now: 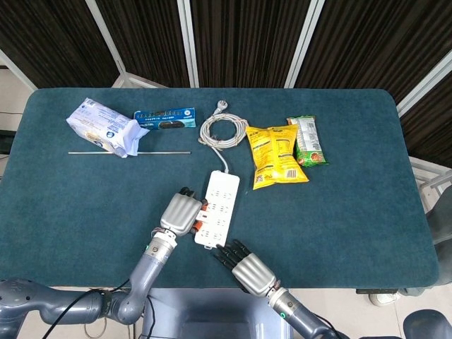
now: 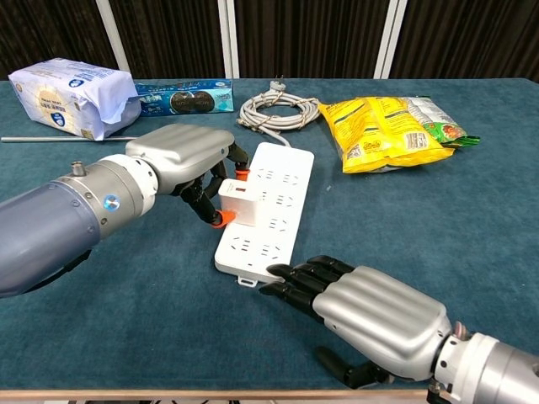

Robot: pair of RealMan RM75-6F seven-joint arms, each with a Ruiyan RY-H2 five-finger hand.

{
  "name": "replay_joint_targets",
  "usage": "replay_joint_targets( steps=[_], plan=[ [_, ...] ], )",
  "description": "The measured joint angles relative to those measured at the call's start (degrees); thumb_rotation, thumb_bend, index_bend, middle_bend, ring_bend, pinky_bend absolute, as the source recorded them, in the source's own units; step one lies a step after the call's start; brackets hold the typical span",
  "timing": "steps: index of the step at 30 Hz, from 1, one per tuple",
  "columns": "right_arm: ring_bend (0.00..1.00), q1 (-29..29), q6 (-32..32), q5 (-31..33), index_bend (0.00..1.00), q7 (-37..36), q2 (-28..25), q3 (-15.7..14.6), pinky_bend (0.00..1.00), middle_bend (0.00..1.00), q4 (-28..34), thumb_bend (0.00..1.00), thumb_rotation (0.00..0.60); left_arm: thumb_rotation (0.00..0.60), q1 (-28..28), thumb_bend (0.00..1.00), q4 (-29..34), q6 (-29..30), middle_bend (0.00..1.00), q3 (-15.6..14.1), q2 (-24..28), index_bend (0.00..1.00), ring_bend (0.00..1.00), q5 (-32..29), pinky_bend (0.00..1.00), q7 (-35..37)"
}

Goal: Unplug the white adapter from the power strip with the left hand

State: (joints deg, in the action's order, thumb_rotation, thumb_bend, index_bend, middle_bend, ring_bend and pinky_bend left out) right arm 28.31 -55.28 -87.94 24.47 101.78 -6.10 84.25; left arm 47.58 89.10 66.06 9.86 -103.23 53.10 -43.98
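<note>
Looking from the chest view alone, the white adapter (image 2: 237,199) showed plugged into the power strip (image 2: 263,215), pinched by the left hand (image 2: 181,160), while the empty right hand (image 2: 370,313) touched the strip's near end.

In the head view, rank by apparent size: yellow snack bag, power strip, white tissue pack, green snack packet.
1. White tissue pack and yellow snack bag: too alike to rank.
2. Power strip.
3. Green snack packet.

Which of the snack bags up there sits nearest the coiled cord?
The yellow snack bag: it lies just right of the coiled cord, while the green and white packet sits beyond it, further right.
</note>
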Motion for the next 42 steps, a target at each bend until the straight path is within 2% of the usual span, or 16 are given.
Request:
replay_joint_targets(
  steps=[12,24,42],
  plan=[
    [0.07,0.0,-0.1,0.1,0.06,0.4,-0.4,0.0,0.07,0.08,0.6,0.6,0.6,0.6,1.4,0.35,1.1,0.1,0.78,1.3,-1.5,0.73,0.34,0.9,0.25,-0.9],
    [0.07,0.0,0.3,0.1,0.06,0.9,0.0,-0.1,0.07,0.08,0.7,0.6,0.6,0.6,-0.2,0.35,1.8,0.6,0.78,0.3,1.6,0.73,0.34,0.2,0.25,-0.7],
    [0.07,-0.2,-0.2,0.3,0.06,1.5,-0.5,0.1,0.07,0.08,1.4,0.6,0.6,0.6,1.2,0.35,4.5,1.3,0.78,4.2,0.9,0.73,0.34,2.4,0.25,2.1]
  ],
)
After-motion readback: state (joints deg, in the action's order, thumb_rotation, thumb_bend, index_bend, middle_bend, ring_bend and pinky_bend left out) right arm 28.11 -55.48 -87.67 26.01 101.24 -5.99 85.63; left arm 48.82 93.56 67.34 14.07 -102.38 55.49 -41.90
